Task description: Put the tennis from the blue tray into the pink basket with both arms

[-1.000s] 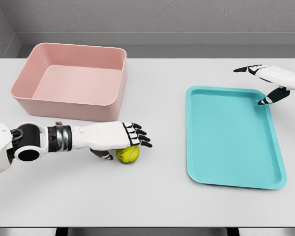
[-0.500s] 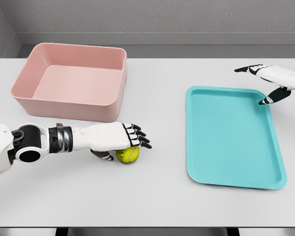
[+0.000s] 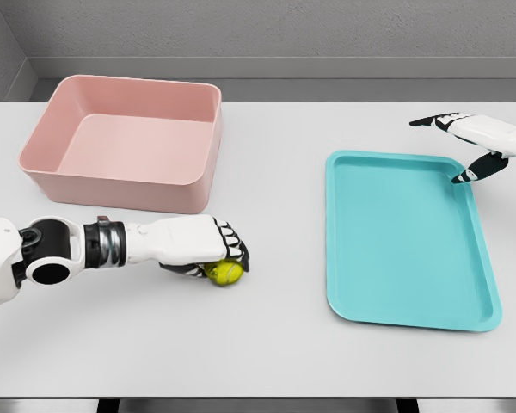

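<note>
A pink basket (image 3: 125, 142) sits on the white table (image 3: 275, 344), just beyond the left hand (image 3: 198, 249) and slightly to its left. That hand lies palm down over a yellow-green tennis ball (image 3: 224, 273), fingers curled around it, the ball resting on the table beneath the fingertips. A ball has no long axis, and no writing on it is readable. The blue tray (image 3: 404, 241) lies well to the right, with nothing in it. The right hand (image 3: 473, 142) hovers at the tray's far right corner, fingers spread, holding nothing, much farther from the ball.
</note>
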Motion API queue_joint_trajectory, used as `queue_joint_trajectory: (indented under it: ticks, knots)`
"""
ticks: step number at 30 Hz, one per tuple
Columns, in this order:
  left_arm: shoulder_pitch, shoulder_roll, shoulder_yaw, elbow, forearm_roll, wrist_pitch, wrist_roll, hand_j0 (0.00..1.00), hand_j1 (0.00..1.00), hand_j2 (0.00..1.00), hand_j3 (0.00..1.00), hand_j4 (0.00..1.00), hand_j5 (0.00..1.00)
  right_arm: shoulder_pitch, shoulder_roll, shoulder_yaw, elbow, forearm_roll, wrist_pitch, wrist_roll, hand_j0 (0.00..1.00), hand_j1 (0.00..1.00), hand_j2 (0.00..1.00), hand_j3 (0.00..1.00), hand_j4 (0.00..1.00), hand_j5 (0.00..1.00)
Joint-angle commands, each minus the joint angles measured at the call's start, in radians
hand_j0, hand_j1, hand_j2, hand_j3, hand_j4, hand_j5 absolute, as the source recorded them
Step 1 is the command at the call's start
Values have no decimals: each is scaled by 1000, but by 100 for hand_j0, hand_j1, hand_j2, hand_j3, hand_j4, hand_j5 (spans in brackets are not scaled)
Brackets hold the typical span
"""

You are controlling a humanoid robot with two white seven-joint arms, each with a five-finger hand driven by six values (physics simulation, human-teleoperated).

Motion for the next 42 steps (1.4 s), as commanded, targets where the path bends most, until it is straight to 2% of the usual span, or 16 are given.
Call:
queue_joint_trajectory:
  ticks: [1, 10, 27, 42]
  knots:
    - [0, 3, 1, -1, 7, 0, 0, 58, 58, 58, 58, 58, 58, 0, -2, -1, 0, -7, 2, -1, 100, 100, 100, 100, 100, 100]
    - [-8, 46, 18, -45, 13, -20, 0, 57, 57, 57, 57, 57, 57, 2, -2, -1, -2, -7, 2, -1, 100, 100, 100, 100, 100, 100]
    - [-58, 111, 55, -62, 77, -75, 3, 56, 56, 56, 56, 56, 56, 2, -8, -1, -7, -7, 2, 1, 100, 100, 100, 100, 100, 100]
    - [-71, 152, 98, -63, 108, -112, 5, 56, 56, 56, 56, 56, 56, 3, -10, -1, -8, -7, 2, -1, 100, 100, 100, 100, 100, 100]
